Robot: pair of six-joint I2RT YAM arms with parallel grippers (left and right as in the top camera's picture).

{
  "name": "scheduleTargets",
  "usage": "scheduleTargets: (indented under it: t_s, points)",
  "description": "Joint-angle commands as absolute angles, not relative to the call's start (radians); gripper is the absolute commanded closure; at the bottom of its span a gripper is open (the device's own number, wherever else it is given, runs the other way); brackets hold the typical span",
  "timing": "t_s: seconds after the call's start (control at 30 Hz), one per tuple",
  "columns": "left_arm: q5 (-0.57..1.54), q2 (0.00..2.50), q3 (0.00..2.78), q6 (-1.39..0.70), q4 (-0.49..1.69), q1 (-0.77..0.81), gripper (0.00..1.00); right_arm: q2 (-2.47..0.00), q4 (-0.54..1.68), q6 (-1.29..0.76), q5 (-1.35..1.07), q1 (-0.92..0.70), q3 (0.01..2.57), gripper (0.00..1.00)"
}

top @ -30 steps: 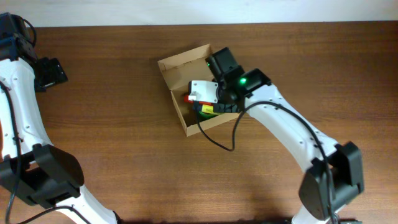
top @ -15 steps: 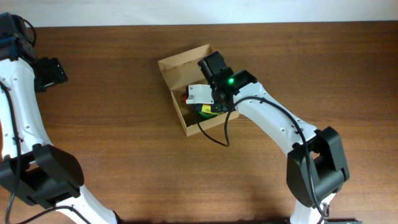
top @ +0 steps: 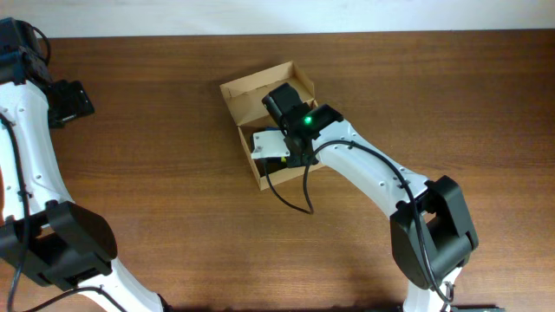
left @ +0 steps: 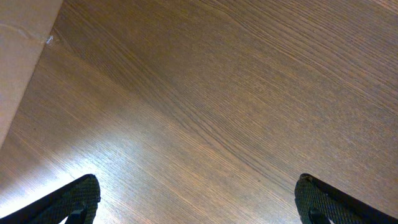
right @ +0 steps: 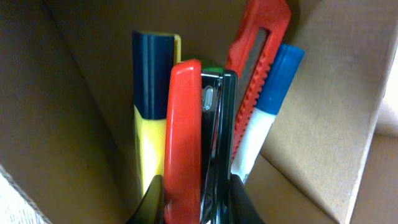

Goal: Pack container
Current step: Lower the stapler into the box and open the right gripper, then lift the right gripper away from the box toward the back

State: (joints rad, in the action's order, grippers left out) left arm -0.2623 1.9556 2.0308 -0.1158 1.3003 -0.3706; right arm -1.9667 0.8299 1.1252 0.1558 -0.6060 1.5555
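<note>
R claw (right: 194,198) down in container (top: 234,94), pinching red stapler (right: 183,124); arm bent over.

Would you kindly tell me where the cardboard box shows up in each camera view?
Overhead: cardboard box just above centre, under the right arm.
Left wrist: not recognisably in it; mostly table wood.
Right wrist: its walls surround the pens and the red tool in the right fingers.
Shared landmark: the right arm, reaching into the box.
</note>
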Motion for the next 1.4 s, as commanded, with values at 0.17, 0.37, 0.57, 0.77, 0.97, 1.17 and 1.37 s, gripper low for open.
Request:
scheduleTargets:
  t_s: [0.17, 0.37, 0.57, 0.77, 0.97, 1.17, 1.37]
  points:
    - [-0.266, 1.931, 2.027, -0.103, 1.301, -0.369, 0.00, -1.972, 0.823, 1.092, 0.155, -0.623, 1.574, 0.68]
    - [-0.266, 1.932, 2.027, -0.103, 1.301, -0.369, 0.00, -1.972, 0.739, 1.031, 0.215, -0.622, 1.574, 0.49]
    - [-0.266, 1.931, 2.027, -0.103, 1.301, -0.369, 0.00, -1.972, 0.687, 1.008, 0.302, -0.622, 1.574, 0.44]
    - [-0.266, 1.932, 2.027, -0.103, 1.301, -0.369, 0.00, -1.972, 0.647, 0.799, 0.342, -0.606, 1.604, 0.37]
    - [-0.266, 1.932, 2.027, -0.103, 1.301, -0.369, 0.00, -1.972, 0.733, 0.558, 0.342, -0.552, 1.708, 0.33]
    - [-0.266, 1.931, 2.027, -0.103, 1.301, -0.369, 0.00, -1.972, 0.909, 0.251, 0.336, -0.448, 1.868, 0.33]
    - [-0.266, 1.931, 2.027, -0.103, 1.301, -0.369, 0.00, -1.972, 1.082, 0.059, 0.193, -0.313, 1.980, 0.33]
